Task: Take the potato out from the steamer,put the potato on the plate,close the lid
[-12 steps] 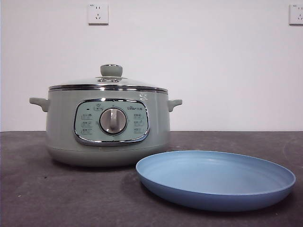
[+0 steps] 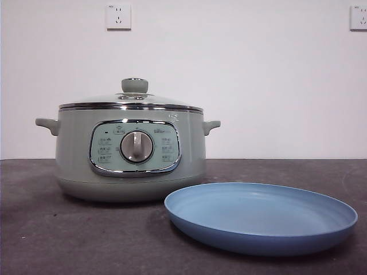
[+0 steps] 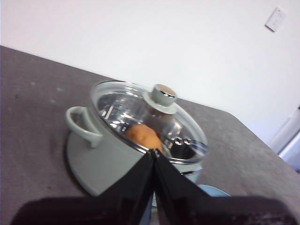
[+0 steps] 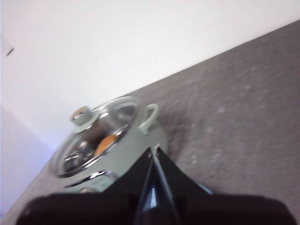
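Left wrist view: the left gripper (image 3: pixel 153 154), jaws pressed together on nothing, hangs in front of the steamer (image 3: pixel 108 154); ahead of it, under the lid (image 3: pixel 150 119), lies the potato (image 3: pixel 143 136). The right gripper (image 4: pixel 153 152) seems likewise closed, plate (image 2: pixel 261 216) mostly hidden beneath.

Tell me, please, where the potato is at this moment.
The potato lies inside the steamer, under the closed glass lid; both wrist views show it through the glass, while the front view hides it.

One steamer (image 2: pixel 131 154), one lid (image 2: pixel 133 97), one potato (image 3: pixel 143 136), one plate (image 2: pixel 261 217), two wall sockets (image 2: pixel 118 16), two pincers (image 3: pixel 153 154)
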Controlling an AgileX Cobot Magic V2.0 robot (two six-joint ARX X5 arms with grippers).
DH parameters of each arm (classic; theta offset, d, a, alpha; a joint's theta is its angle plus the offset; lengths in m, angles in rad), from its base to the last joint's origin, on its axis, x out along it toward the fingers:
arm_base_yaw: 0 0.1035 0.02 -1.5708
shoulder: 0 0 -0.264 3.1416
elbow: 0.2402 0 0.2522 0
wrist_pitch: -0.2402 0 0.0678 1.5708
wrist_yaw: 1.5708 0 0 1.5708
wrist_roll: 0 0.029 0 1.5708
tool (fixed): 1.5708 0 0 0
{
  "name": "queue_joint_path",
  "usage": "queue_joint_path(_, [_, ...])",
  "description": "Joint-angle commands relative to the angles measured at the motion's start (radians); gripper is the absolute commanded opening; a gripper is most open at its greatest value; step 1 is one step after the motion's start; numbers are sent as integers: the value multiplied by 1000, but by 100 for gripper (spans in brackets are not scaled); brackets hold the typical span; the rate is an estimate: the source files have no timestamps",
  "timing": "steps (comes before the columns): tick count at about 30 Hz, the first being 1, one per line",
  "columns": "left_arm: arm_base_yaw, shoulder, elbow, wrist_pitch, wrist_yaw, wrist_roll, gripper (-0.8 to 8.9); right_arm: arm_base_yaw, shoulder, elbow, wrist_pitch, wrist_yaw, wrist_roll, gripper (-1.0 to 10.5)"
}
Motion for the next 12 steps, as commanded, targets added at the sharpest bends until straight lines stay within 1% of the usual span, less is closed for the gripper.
queue_joint_path(1, [2,59,77,-40,61,48,-8,2,82,95,-49,-57,-66,-12])
queue_joint_path(4, [2,140,171,-118,114,121,-8,2,183,213,-141,-136,-146,-12])
queue_joint_path(6, [2,199,236,-184,145,184,-8,3,254,298,-221,-187,-208,-12])
queue_joint_path(8, [2,252,294,-250,150,246,-8,5,318,376,-299,-233,-272,-11])
queue_joint_path(10, [2,300,352,-320,150,319,-8,16,377,449,-378,-257,-333,-12])
queue_joint_path(12, [2,350,410,-391,149,396,-8,34,433,526,-471,-255,-402,-12])
